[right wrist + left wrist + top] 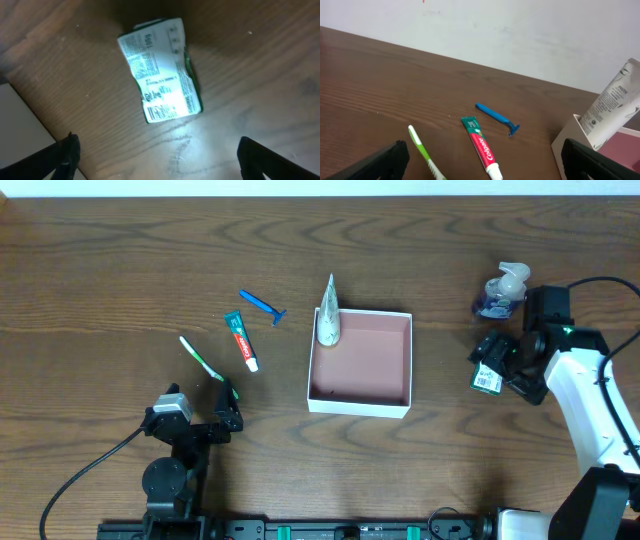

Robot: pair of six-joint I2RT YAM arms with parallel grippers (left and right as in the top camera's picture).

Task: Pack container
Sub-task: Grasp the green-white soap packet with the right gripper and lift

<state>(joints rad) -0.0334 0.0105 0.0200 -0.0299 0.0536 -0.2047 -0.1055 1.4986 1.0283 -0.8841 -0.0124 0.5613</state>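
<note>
The container (360, 402) is a shallow square box with white walls and a reddish-brown inside, at the table's middle. A white tube (329, 318) leans inside it over its far left corner; the left wrist view shows it too (615, 105). A green and white packet (487, 377) lies right of the box, seen close in the right wrist view (160, 70). My right gripper (160, 160) is open just above it, empty. My left gripper (485, 162) is open and empty, low near a green toothbrush (422, 152) and a Colgate toothpaste tube (481, 146). A blue razor (497, 118) lies beyond.
A small clear bottle with a pale cap (503, 288) stands at the far right, behind my right arm. In the overhead view the toothbrush (200, 358), toothpaste (242, 340) and razor (262, 305) lie left of the box. A white wall backs the table.
</note>
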